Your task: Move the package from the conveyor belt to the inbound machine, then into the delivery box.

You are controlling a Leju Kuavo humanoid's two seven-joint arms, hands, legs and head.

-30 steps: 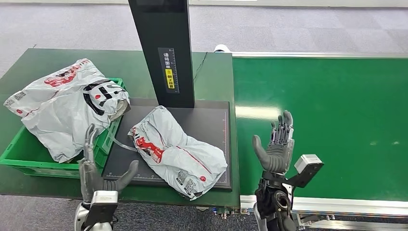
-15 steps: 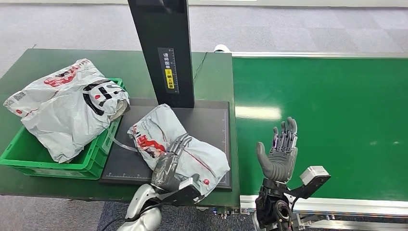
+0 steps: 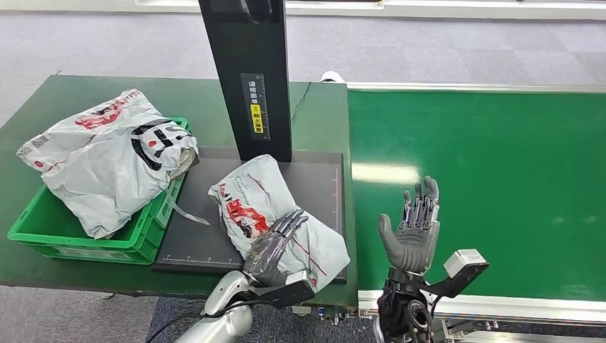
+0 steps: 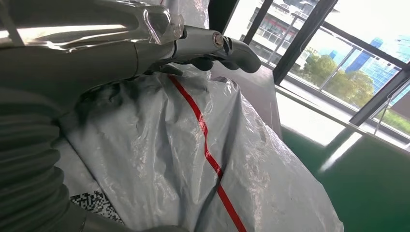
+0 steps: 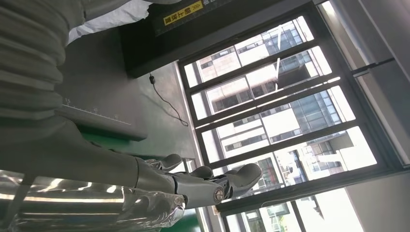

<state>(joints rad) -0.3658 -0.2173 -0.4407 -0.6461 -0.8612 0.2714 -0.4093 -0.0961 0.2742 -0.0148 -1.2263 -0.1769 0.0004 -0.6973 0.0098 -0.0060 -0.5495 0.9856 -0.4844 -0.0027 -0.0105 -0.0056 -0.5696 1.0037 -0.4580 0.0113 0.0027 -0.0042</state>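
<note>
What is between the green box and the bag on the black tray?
In the head view, a bare strip of black scanner tray lies between the green crate and the grey package, crossed by a loose plastic strip.

Even, bright overhead light fills the head view, sharp throughout, with a pale glare patch on the conveyor belt just beside the black platform. Shadows are soft and short. In the wrist views, daylight through the windows blows out to white, leaving nearer surfaces dim; the ribbed cover is soft-focused close to the lens.
</note>
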